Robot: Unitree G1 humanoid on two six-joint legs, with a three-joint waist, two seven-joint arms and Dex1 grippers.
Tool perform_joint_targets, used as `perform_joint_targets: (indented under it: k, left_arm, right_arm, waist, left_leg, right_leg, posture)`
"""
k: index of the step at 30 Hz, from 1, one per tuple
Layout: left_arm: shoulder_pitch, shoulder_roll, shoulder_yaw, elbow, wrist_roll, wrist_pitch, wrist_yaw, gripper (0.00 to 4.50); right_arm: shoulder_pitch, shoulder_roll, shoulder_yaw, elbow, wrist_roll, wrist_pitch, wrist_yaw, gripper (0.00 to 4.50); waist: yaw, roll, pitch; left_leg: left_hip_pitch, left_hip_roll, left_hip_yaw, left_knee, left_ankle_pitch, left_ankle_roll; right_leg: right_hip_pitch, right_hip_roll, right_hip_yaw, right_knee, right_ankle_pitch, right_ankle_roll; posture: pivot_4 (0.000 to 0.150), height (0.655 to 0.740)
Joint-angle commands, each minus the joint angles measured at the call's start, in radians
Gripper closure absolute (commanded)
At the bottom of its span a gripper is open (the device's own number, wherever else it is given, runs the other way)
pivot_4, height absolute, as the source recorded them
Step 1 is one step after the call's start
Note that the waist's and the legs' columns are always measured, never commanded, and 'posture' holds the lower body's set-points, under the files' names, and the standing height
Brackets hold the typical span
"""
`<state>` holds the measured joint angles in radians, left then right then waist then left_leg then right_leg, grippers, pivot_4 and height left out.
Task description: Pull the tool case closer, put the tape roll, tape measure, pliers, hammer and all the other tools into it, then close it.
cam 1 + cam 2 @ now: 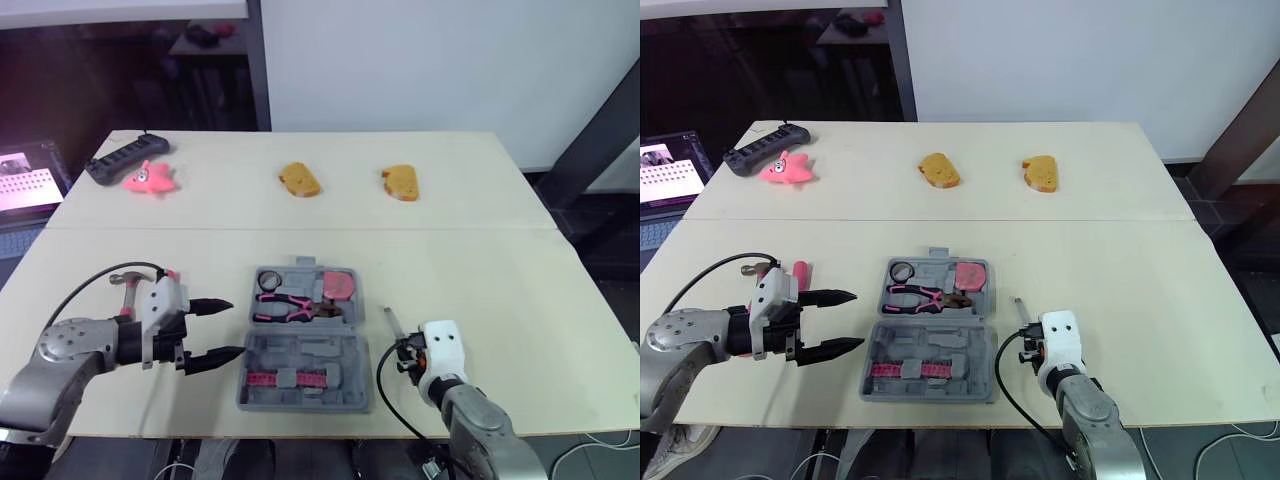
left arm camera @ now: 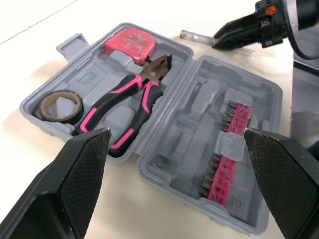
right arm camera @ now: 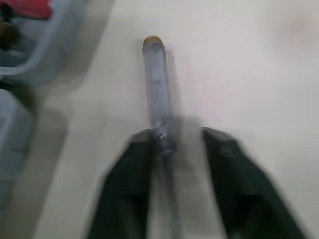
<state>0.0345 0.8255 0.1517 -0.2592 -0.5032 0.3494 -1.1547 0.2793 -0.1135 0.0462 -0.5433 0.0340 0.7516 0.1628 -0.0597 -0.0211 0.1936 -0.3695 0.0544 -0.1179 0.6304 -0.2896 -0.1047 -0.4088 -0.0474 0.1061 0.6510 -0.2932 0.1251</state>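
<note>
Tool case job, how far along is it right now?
Done: the tool case sits open near the robot, with tape roll, pliers and tape measure in it. In hand: the right gripper straddles a clear-handled tool lying on the table beside the case. The left gripper is open and empty. Left: that tool, the hammer on the table by the left arm, then closing the case.

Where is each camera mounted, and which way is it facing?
Head, both eyes: looking forward and down at table, tool case; left gripper, right gripper show.
Left wrist: along its open fingers at the case.
Right wrist: along its fingers at a clear rod.
Shared: case and rod show in both wrist views.
</note>
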Motion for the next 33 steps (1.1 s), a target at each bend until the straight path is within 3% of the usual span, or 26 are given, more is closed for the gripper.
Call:
perform_joint_targets:
  k: [1,7,10,15,20,23,26,33]
  left_arm:
    - [-0.007,0.017,0.029,-0.023,-0.017,0.006,0.001,0.0]
    - [-0.019,0.018,0.041,0.01,-0.009,0.007,0.004,0.0]
    - [-0.03,0.024,0.052,0.041,-0.002,0.0,0.003,0.0]
    - [-0.03,0.054,0.092,0.132,0.023,-0.035,-0.011,0.0]
    - [-0.003,0.075,0.109,0.141,0.006,-0.046,-0.05,0.0]
    - [0.029,0.07,0.104,0.124,-0.017,-0.038,-0.08,0.0]
    - [0.082,0.084,0.093,0.119,0.009,-0.08,-0.129,0.0]
    - [0.097,0.097,0.082,0.116,0.033,-0.123,-0.159,0.0]
  right_arm:
    - [0.015,-0.021,0.043,0.032,-0.002,0.017,0.011,4.47]
    - [-0.043,-0.182,0.109,-0.054,-0.058,-0.026,0.083,4.47]
    - [-0.12,-0.282,0.094,-0.154,-0.016,0.041,0.171,4.47]
    - [-0.392,-0.502,0.067,-0.364,0.2,0.261,0.44,4.47]
    - [-0.693,-0.628,0.127,-0.383,0.42,0.604,0.586,4.47]
    - [-0.885,-0.589,0.234,-0.317,0.461,0.728,0.568,4.47]
    - [-1.043,-0.448,0.361,-0.199,0.462,0.835,0.5,4.47]
    - [-1.153,-0.375,0.571,-0.035,0.49,0.863,0.437,4.47]
  waist:
    - [-0.004,0.0,0.0]
    - [-0.008,0.001,0.0]
    - [-0.009,0.002,0.001]
    - [-0.009,0.003,0.002]
    - [-0.004,0.003,0.002]
    - [-0.003,0.003,0.002]
    - [-0.014,0.003,0.002]
    - [0.001,0.003,0.002]
  left_leg:
    - [0.0,0.0,0.0,0.0,0.0,0.0]
    - [0.0,0.0,0.0,0.0,0.0,0.0]
    - [0.0,0.0,0.0,0.0,0.0,0.0]
    - [-0.001,0.0,-0.001,0.001,0.0,0.0]
    - [-0.002,0.0,-0.002,0.0,0.0,0.0]
    - [-0.004,0.0,-0.002,0.0,0.0,0.0]
    - [-0.003,0.0,-0.002,0.0,0.0,0.0]
    - [-0.006,-0.001,-0.002,0.001,0.0,0.0]
  right_leg:
    - [0.0,0.0,0.0,0.0,0.0,0.0]
    - [0.0,0.0,0.0,0.0,0.0,0.0]
    - [0.0,0.0,0.0,0.0,0.0,0.001]
    - [0.0,0.0,0.0,0.0,0.002,0.003]
    - [-0.001,0.0,-0.002,0.0,0.002,0.004]
    - [-0.002,-0.001,-0.002,0.0,0.002,0.004]
    - [-0.003,0.0,-0.002,0.001,0.002,0.004]
    - [-0.006,-0.001,-0.002,0.003,0.002,0.004]
  posture:
    - [0.15,0.74]
    - [0.15,0.74]
    - [0.15,0.74]
    - [0.15,0.74]
    - [0.15,0.74]
    - [0.15,0.74]
    - [0.15,0.74]
    - [0.15,0.74]
